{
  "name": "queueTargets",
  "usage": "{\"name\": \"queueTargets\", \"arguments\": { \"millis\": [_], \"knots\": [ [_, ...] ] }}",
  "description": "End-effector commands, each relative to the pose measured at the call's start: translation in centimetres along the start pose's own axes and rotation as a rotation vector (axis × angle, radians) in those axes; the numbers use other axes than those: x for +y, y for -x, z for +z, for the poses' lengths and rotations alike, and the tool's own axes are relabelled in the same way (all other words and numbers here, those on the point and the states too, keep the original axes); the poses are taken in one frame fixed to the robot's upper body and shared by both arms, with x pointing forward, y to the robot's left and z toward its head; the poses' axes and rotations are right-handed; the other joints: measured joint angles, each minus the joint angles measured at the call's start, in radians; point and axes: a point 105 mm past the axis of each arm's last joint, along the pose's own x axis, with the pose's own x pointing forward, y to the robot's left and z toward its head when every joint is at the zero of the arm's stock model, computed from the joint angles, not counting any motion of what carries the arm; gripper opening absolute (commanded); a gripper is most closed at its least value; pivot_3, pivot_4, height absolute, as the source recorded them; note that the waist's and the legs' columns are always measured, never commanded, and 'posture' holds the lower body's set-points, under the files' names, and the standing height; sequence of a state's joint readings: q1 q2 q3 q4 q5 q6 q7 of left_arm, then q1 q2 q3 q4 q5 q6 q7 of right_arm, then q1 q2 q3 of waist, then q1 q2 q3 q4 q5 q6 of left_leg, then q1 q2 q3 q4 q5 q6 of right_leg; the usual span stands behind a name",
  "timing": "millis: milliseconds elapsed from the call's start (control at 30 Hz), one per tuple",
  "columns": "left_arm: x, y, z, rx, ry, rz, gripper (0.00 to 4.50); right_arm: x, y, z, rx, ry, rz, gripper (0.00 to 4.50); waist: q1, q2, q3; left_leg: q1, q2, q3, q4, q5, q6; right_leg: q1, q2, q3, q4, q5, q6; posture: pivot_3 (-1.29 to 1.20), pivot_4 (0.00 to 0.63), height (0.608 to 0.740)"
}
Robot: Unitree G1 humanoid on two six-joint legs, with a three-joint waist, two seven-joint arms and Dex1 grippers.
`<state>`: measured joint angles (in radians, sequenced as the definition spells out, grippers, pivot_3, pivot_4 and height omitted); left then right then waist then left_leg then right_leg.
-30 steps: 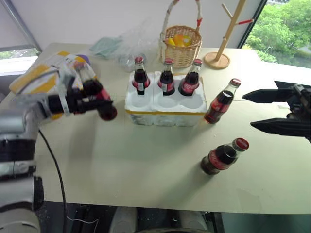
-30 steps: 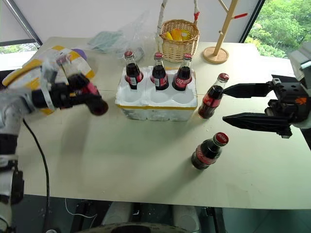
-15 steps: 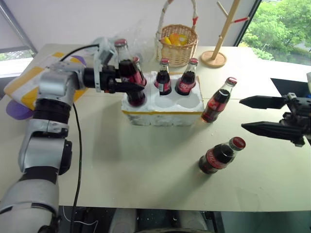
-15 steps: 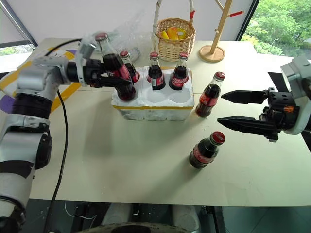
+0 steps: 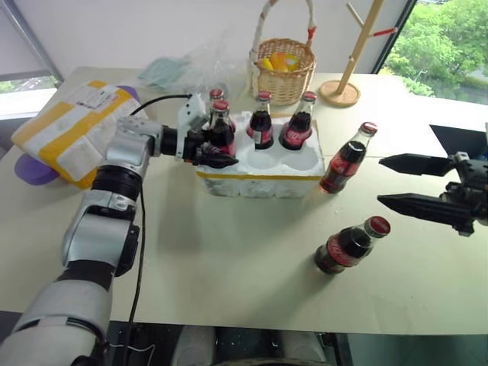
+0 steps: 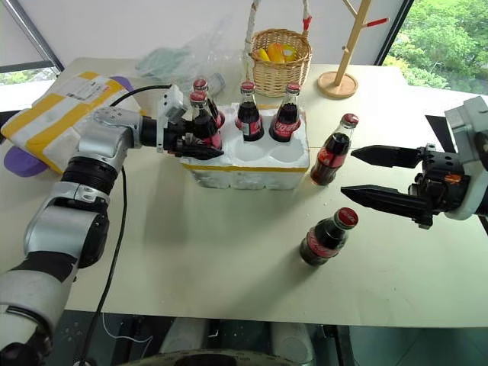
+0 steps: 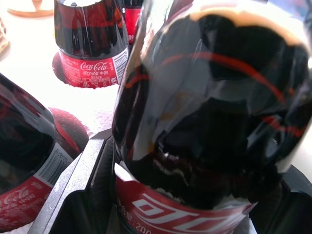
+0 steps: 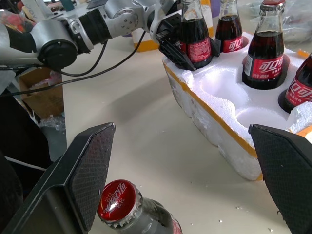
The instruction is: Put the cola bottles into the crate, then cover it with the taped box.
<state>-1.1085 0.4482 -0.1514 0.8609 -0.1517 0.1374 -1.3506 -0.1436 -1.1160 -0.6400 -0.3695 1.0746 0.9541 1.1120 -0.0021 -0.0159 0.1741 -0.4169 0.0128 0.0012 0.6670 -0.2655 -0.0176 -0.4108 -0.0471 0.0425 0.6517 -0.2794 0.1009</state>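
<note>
My left tool [image 6: 200, 145] pinches a cola bottle [image 6: 200, 122] upright at the near left corner of the crate [image 6: 245, 169], its base at the corner well, though I cannot tell whether it is fully seated. The crate is a low white foam block with a yellow tape band, sitting at the middle of the pale worktop [image 6: 191, 252]. Three more cola bottles stand in its back row: one just behind the held bottle [image 6: 203, 95], one in the middle [image 6: 248, 114] and one at the right [image 6: 287, 116]. The two front wells to the right of my left tool are open white hollows. My right tool [image 6: 364, 177] hovers over the right side of the worktop with its two black fingers spread wide and nothing between them. Between it and the crate a fifth bottle [image 6: 331, 152] stands just beside the crate's right end, tilted toward it. A sixth bottle [image 6: 328, 236] stands nearer the front edge, also tilted, below my right tool's fingers. The taped box [image 6: 65, 114], white with broad yellow bands and a printed label, lies at the far left of the worktop on something purple [image 6: 17, 162]. Behind the crate are a wicker basket [image 6: 280, 65] holding yellow and orange items, crumpled clear plastic [image 6: 191, 57], and a wooden stand [image 6: 341, 80] with pegs.
</note>
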Motion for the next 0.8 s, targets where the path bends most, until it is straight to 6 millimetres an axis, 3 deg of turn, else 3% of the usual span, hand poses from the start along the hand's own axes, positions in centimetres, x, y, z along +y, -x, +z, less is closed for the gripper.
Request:
{"name": "queueTargets", "arguments": {
  "millis": [33, 67, 200, 333, 467, 567, 667, 800],
  "knots": [
    [0.5, -0.3, 0.5, -0.034, -0.021, 0.051, 4.24, 0.3, 0.2, 0.7, -0.019, 0.042, -0.010, 4.50, 0.011, 0.000, 0.000, 0.000, 0.000, 0.000, 0.000, 0.000, 0.000, 0.000, 0.000, 0.000, 0.000, 0.000, 0.001, 0.00, 0.150, 0.740],
    [0.5, -0.2, 0.6, -0.042, -0.019, 0.051, 4.46, 0.2, 0.3, 0.7, -0.018, 0.041, -0.014, 4.50, 0.013, 0.000, 0.000, 0.000, 0.000, 0.000, 0.001, 0.000, 0.000, 0.001, 0.000, 0.000, 0.000, 0.001, 0.001, 0.00, 0.150, 0.740],
    [0.4, 1.0, 1.3, -0.083, 0.000, 0.044, 4.46, -0.2, 0.5, 0.4, -0.011, 0.037, -0.042, 4.50, 0.013, 0.000, 0.000, 0.000, 0.000, 0.000, 0.001, 0.000, 0.000, 0.001, 0.000, 0.000, 0.000, 0.001, 0.001, 0.00, 0.150, 0.740],
    [-0.1, 3.5, 3.0, -0.162, 0.056, 0.018, 4.46, -0.9, 0.8, 0.3, -0.022, 0.031, -0.097, 4.50, 0.007, 0.000, 0.000, 0.000, 0.001, 0.000, 0.001, 0.000, 0.000, 0.000, 0.001, 0.000, 0.000, 0.001, 0.001, 0.00, 0.150, 0.740],
    [-1.4, 7.9, 6.9, -0.272, 0.124, -0.023, 4.46, -1.6, 2.2, 0.8, -0.064, 0.050, -0.183, 4.50, 0.001, 0.000, 0.000, 0.000, 0.002, 0.000, 0.001, 0.000, 0.000, 0.000, 0.001, 0.000, 0.000, 0.001, 0.001, 0.00, 0.150, 0.740],
    [-3.7, 10.6, 8.4, -0.290, 0.145, -0.092, 4.46, -2.2, 3.8, 0.9, -0.106, 0.082, -0.277, 4.50, -0.008, 0.000, 0.000, 0.000, 0.002, 0.000, 0.001, 0.000, 0.000, 0.000, 0.001, 0.000, 0.000, 0.001, 0.001, 0.00, 0.150, 0.740],
    [-6.7, 11.6, 7.6, -0.212, 0.149, -0.180, 4.46, -2.1, 5.3, 0.4, -0.132, 0.065, -0.345, 4.50, -0.009, 0.001, 0.000, 0.002, 0.002, 0.000, 0.000, 0.000, 0.000, 0.002, 0.001, 0.000, 0.000, 0.001, 0.001, 0.00, 0.150, 0.740],
    [-9.7, 11.4, 5.5, -0.103, 0.149, -0.254, 4.46, -0.6, 6.6, -2.0, -0.079, 0.028, -0.397, 4.50, -0.006, 0.001, -0.001, 0.008, 0.002, 0.000, -0.001, 0.000, 0.000, 0.008, 0.001, 0.000, -0.001, 0.000, 0.001, 0.00, 0.150, 0.740]
  ]
}}
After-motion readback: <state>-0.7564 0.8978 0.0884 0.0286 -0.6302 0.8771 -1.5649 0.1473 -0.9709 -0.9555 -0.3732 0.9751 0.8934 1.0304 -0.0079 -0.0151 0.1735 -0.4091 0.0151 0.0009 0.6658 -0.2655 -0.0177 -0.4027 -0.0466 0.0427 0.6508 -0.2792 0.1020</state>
